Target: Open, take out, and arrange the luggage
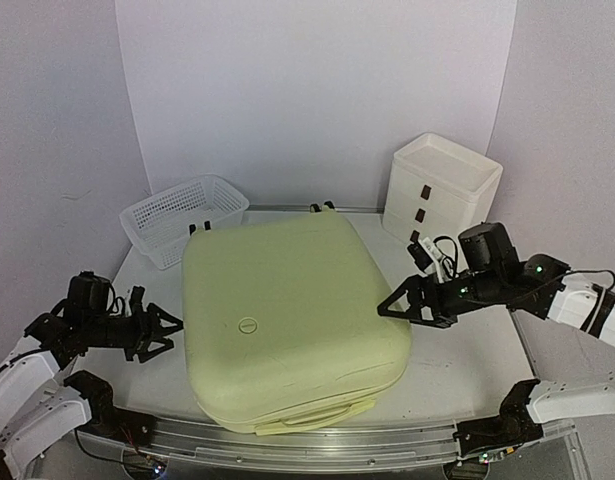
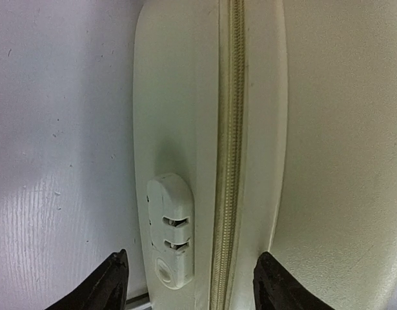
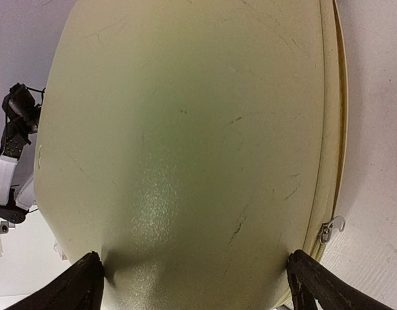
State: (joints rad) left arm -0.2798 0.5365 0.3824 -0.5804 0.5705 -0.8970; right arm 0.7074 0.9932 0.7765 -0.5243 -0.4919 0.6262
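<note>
The luggage (image 1: 287, 320), a pale yellow-green hard-shell suitcase, lies flat and closed in the middle of the table. My left gripper (image 1: 173, 333) is open at its left side. In the left wrist view the fingers (image 2: 109, 285) straddle the side wall, with the zipper (image 2: 234, 129) and a cream lock (image 2: 171, 229) between them. My right gripper (image 1: 397, 312) is open at the right edge of the luggage. In the right wrist view the shell (image 3: 185, 142) fills the frame between the wide-spread fingertips (image 3: 311, 284), and a metal zipper pull (image 3: 330, 227) hangs on the seam.
A white mesh basket (image 1: 182, 218) stands at the back left. A white three-drawer box (image 1: 442, 190) stands at the back right. White walls close in the back and sides. The metal front rail of the table (image 1: 317, 445) runs just below the luggage.
</note>
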